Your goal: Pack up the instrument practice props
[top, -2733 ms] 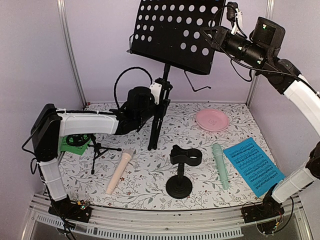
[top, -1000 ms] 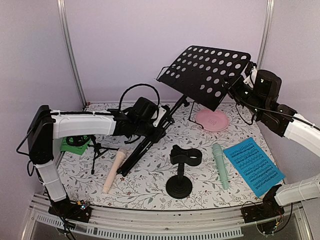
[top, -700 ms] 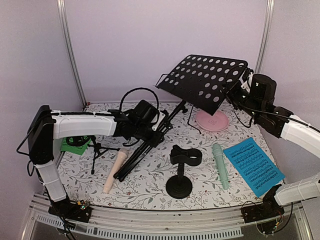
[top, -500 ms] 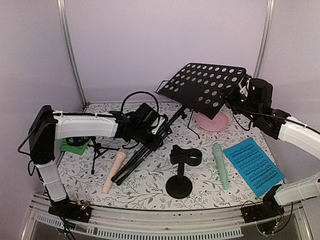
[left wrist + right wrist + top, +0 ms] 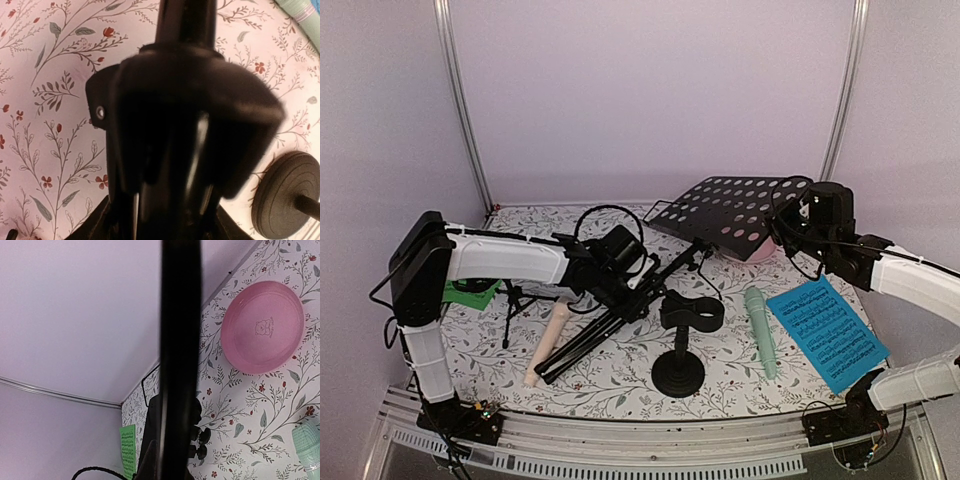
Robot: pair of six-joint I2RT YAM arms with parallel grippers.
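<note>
Across the middle of the desk (image 5: 620, 390) the black music stand (image 5: 725, 208) leans almost flat, pole clasped in the half-open left hand (image 5: 640, 278), tray edge pinched in the tightly closed right hand (image 5: 786, 222). Lowered carelessly, the tray could land on the pink plate (image 5: 262, 327) (just beneath it), or the legs could shove the beige microphone (image 5: 548, 345) and mic holder (image 5: 683, 335); open room looks best toward the back wall.
</note>
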